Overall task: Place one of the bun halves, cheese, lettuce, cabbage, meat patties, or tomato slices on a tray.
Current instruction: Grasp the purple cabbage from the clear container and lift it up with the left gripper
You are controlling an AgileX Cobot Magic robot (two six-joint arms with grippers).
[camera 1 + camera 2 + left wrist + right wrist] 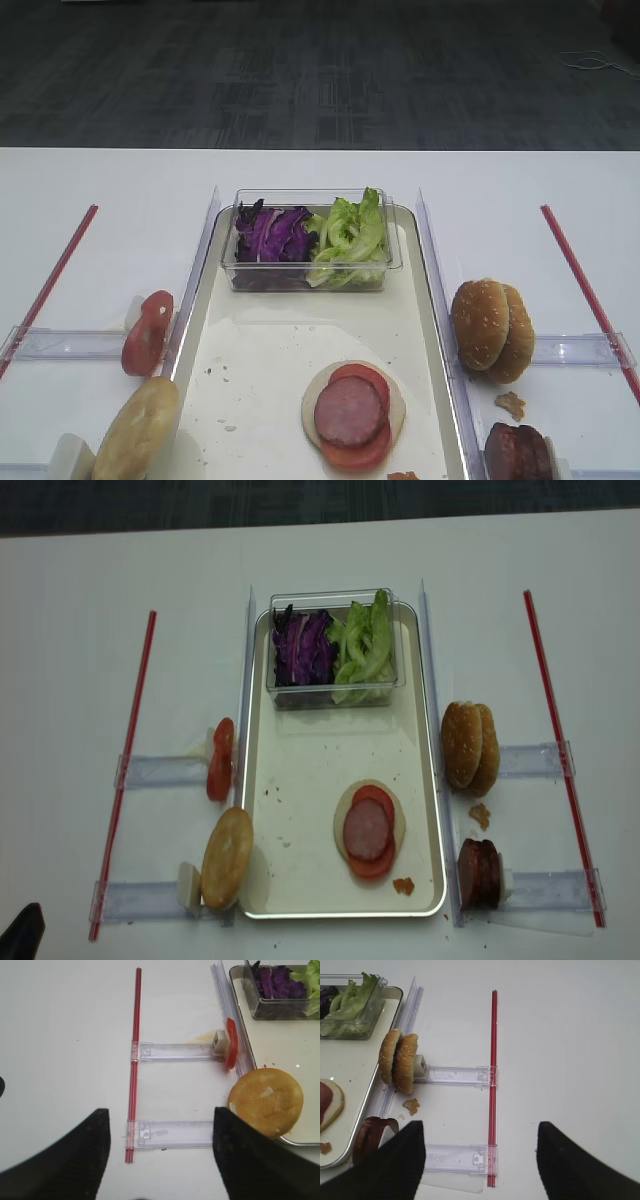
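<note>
The cream tray (255, 355) lies in the middle. On it a meat patty (349, 410) rests on tomato slices (358, 455) on a pale round base. Cabbage (272, 235) and lettuce (350, 235) fill a clear tub. A plain bun half (266, 1101) leans on the tray's left rim, with an upright tomato slice (230, 1050) behind it. Two sesame bun halves (399, 1062) and more meat patties (370, 1135) stand right of the tray. My left gripper (157, 1152) and right gripper (480, 1160) hang open over bare table, holding nothing. Cheese is out of view.
Clear plastic holders (175, 1133) and red strips (134, 1060) lie on the white table on both sides of the tray. The clear tub (310, 275) takes up the tray's far end. A crumb (411, 1105) lies near the sesame buns.
</note>
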